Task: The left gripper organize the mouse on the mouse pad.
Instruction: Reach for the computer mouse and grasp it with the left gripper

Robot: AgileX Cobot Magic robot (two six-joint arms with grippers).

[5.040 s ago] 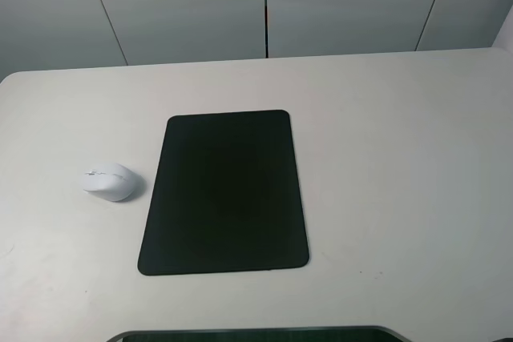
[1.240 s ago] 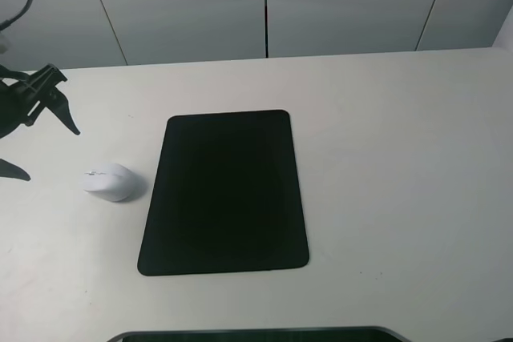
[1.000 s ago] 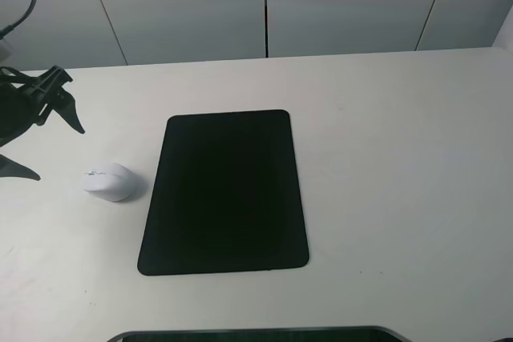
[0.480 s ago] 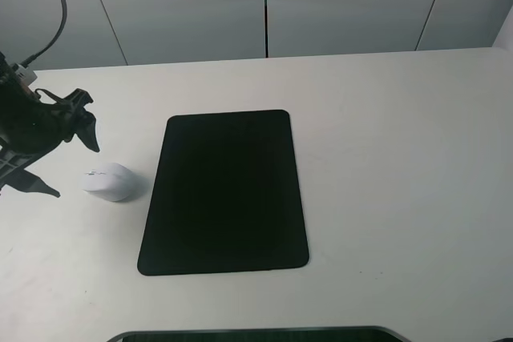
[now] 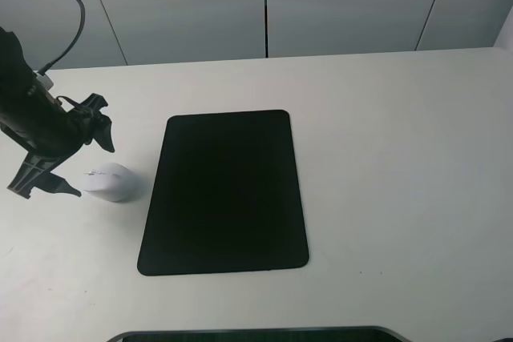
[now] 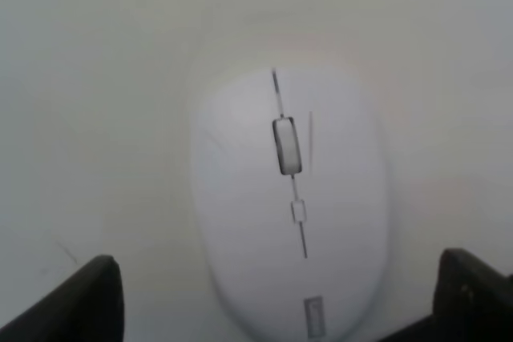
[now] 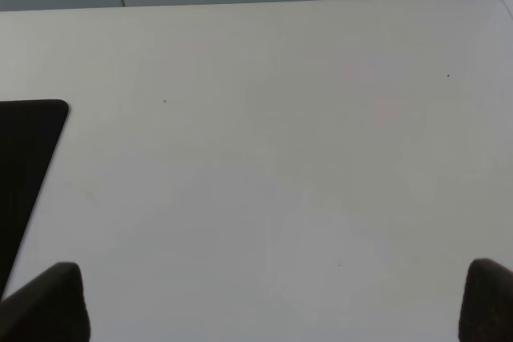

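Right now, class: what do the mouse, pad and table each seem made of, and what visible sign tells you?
Mouse: likely white plastic, smooth, faintly glossy; moulded seam lines show. Pad: matte black, perhaps cloth over rubber; flat, no glare. Table: smooth off-white, maybe laminate; look leaves it open.
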